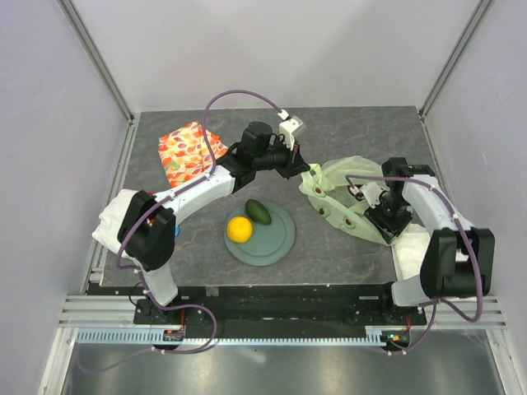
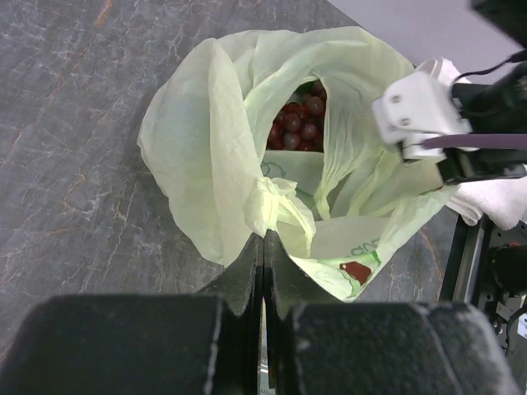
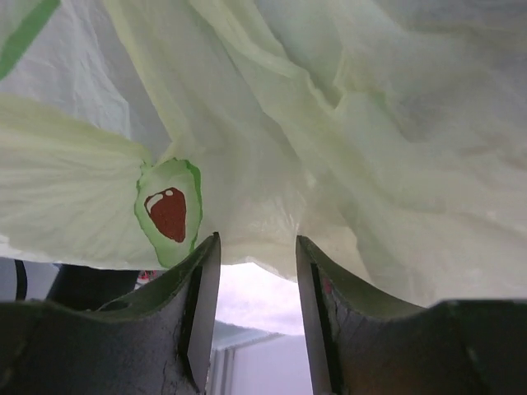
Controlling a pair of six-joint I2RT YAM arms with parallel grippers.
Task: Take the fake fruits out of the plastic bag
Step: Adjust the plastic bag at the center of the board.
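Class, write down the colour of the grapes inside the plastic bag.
The grapes are dark red; left wrist view.

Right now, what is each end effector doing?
Left end effector: closed, pinching the plastic bag.
Right end effector: open, gripping nothing.

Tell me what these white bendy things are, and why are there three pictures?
They are two robot arms with pincher hands. One picture looks down from above; the other two come from little cameras on each wrist. On the grey table sit a plate with an orange and a green fruit, and a leafy cloth. The left gripper is pinched shut on the plastic bag, with grapes inside. The right gripper is open at the bag and seems to hold nothing.
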